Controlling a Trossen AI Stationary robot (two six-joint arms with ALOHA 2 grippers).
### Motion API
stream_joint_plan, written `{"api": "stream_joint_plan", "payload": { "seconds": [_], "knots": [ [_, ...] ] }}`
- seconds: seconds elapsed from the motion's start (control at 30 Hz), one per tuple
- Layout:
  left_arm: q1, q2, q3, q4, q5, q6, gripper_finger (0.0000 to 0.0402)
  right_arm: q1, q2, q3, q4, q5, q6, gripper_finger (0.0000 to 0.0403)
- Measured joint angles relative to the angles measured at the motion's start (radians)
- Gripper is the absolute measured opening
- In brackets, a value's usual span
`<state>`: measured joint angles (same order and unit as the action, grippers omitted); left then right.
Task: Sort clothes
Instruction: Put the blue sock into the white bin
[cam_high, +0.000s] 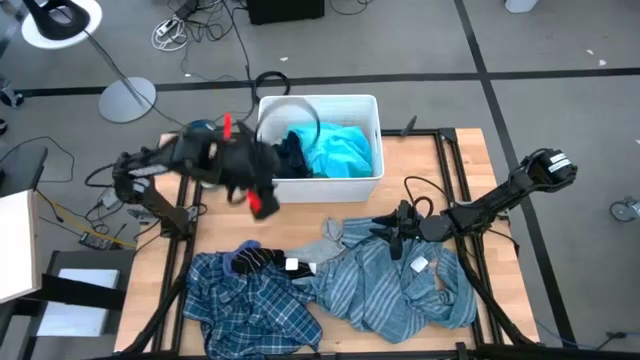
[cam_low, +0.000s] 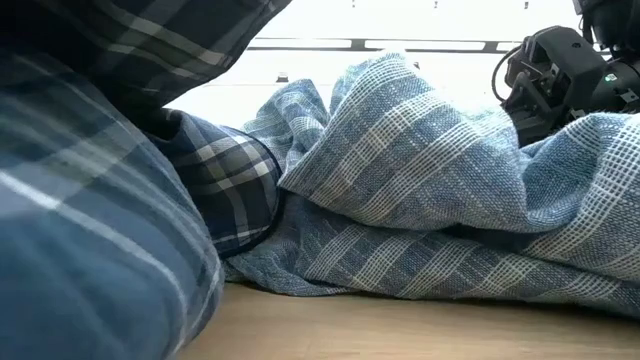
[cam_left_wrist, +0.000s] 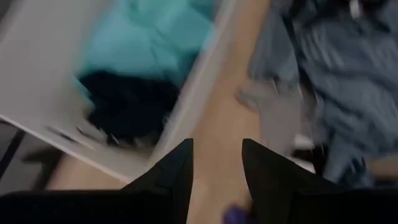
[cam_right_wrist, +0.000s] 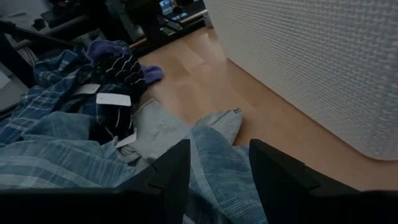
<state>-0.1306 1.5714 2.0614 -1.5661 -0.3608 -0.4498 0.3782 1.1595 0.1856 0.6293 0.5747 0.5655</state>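
Observation:
A white bin (cam_high: 322, 187) at the table's far middle holds the turquoise tee (cam_high: 342, 150) and a dark piece (cam_high: 293, 152). The blue-white plaid shirt (cam_high: 250, 300) lies crumpled at the near left. The grey-blue striped shirt (cam_high: 400, 285) lies at the near right. Small black pieces with white tags (cam_high: 262, 258) and a grey piece (cam_high: 332, 235) lie between them. My left gripper (cam_high: 264, 206) is open and empty over the table just in front of the bin's near wall (cam_left_wrist: 199, 81). My right gripper (cam_right_wrist: 217, 168) is open, low over the striped shirt's far edge (cam_right_wrist: 217, 149). My right gripper's open fingers (cam_right_wrist: 177, 171) stand on either side of a raised fold of the striped shirt (cam_right_wrist: 214, 155), coming slanting down from the table's right. I cannot tell whether they touch the cloth.
The bin's textured wall (cam_right_wrist: 311, 62) stands close by my right gripper. Bare wood (cam_high: 300, 222) lies between the bin and the clothes. Black frame rails (cam_high: 445, 150) run along the table's sides. In the low view the plaid shirt (cam_low: 90, 230) fills the near left.

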Motion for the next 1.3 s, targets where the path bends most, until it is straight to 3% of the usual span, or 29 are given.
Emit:
{"api": "stream_joint_plan", "payload": {
  "seconds": [0.2,0.33,0.47,0.73,1.17,1.3],
  "knots": [
    [-0.194,-0.107,-0.34,0.02,-0.035,-0.311,0.0142,0.004,0.0,0.0,0.002,-0.006,0.001,0.0166],
    [-0.309,-0.175,-0.546,0.082,0.005,-0.536,0.0142,0.005,0.0,0.0,0.003,-0.007,0.007,0.0166],
    [-0.405,-0.207,-0.72,0.207,0.054,-0.66,0.0142,0.004,0.0,0.0,0.005,-0.007,0.008,0.0166],
    [-0.462,-0.211,-0.975,0.511,0.111,-0.687,0.0142,0.004,0.0,0.0,0.006,0.012,0.008,0.0166],
    [-0.444,-0.211,-1.381,0.888,0.081,-0.695,0.0142,-0.003,0.0,0.0,0.009,0.036,-0.009,0.0166],
    [-0.421,-0.211,-1.487,1.022,0.069,-0.79,0.0108,-0.003,0.0,0.0,0.011,0.039,-0.009,0.0166]
  ]
}}
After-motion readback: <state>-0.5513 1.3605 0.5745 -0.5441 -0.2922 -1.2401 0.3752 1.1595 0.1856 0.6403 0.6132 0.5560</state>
